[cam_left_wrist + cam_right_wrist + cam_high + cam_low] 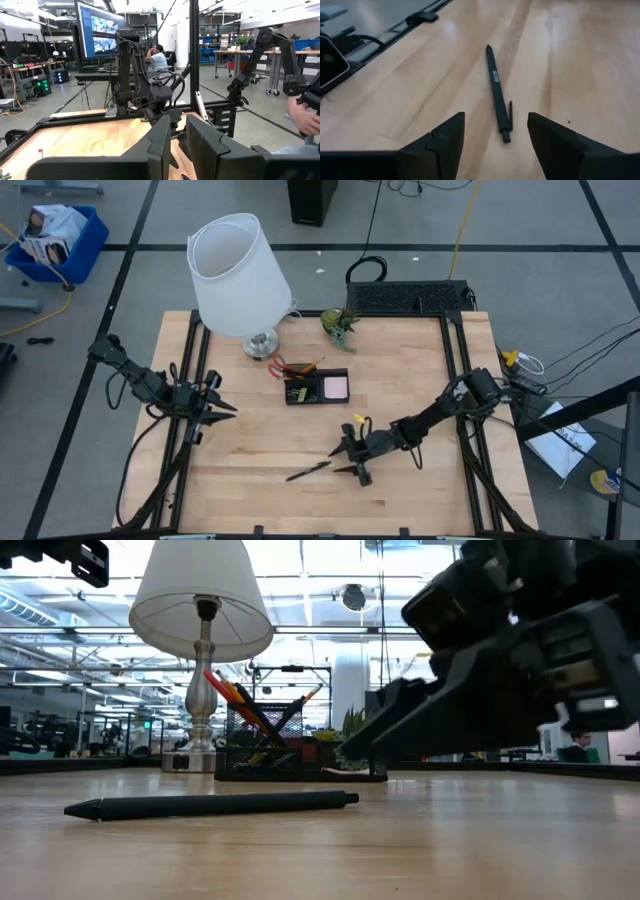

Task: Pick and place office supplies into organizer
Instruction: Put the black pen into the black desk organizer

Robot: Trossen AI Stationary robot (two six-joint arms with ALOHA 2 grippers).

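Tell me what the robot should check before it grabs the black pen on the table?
1. Right gripper open: ok, its fingers are spread apart.
2. Black pen lined up: ok, its near end lies between the right fingers in the right wrist view.
3. Pen free to lift: ok, it lies flat on the wooden table with nothing on it.
4. Fingers low enough to pinch: cannot tell.
5. Organizer has room: cannot tell; pencils and a pink pad already sit in it.
6. Left gripper out of the way: ok, it waits by the table's left edge, far from the pen.
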